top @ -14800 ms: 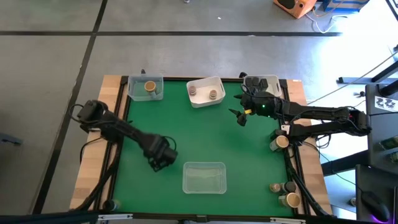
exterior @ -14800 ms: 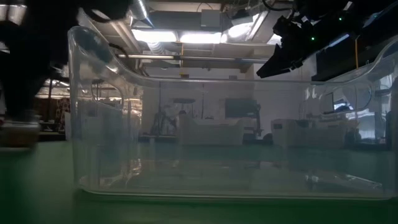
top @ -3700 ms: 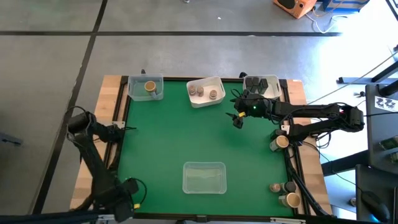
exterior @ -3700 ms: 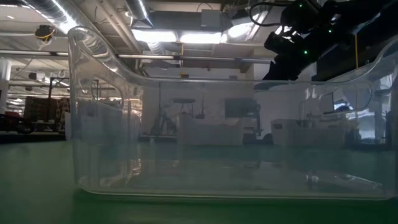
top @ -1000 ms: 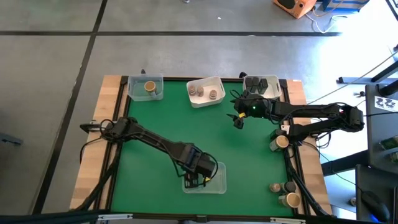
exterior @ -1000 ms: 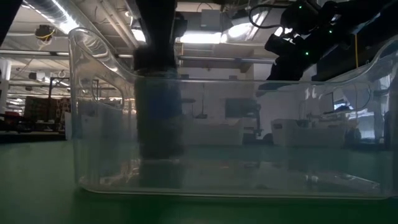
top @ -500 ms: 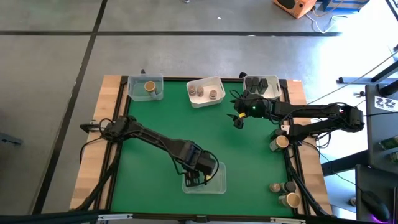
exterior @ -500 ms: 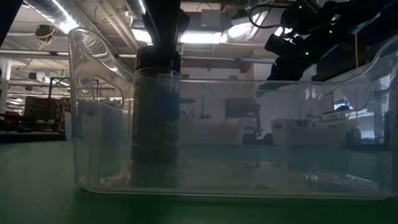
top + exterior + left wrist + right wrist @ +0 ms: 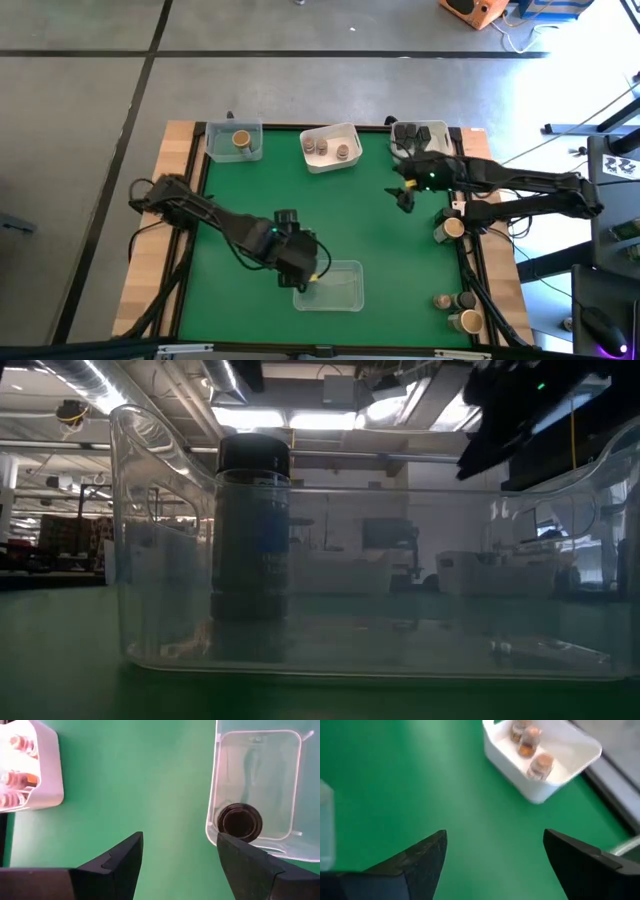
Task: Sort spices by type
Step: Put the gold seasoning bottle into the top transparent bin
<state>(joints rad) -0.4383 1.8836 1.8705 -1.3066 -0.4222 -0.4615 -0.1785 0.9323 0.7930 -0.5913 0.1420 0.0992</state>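
Observation:
A dark jar with a black lid [image 9: 252, 540] stands upright on its base at the left end of the clear tray [image 9: 340, 290]. It also shows from above in the left wrist view [image 9: 240, 821]. My left gripper [image 9: 308, 276] is open and empty, up and just left of that tray [image 9: 177, 847]. My right gripper [image 9: 403, 195] is open and empty above the green mat at the far right [image 9: 495, 850]. A white tray [image 9: 332, 148] at the far edge holds three pale-topped jars [image 9: 530, 742].
A clear tray with one tan-topped jar [image 9: 240, 140] stands at the far left. A tray with dark jars [image 9: 420, 133] stands at the far right. Loose jars stand on the right border [image 9: 450, 228] and near the right front corner [image 9: 455, 305]. The mat's middle [image 9: 300, 200] is bare.
My left gripper has let go of the dark jar, risen and drawn back toward the table's left edge. The jar stays upright in the clear tray. My right gripper has moved a little toward the table's right and near edges.

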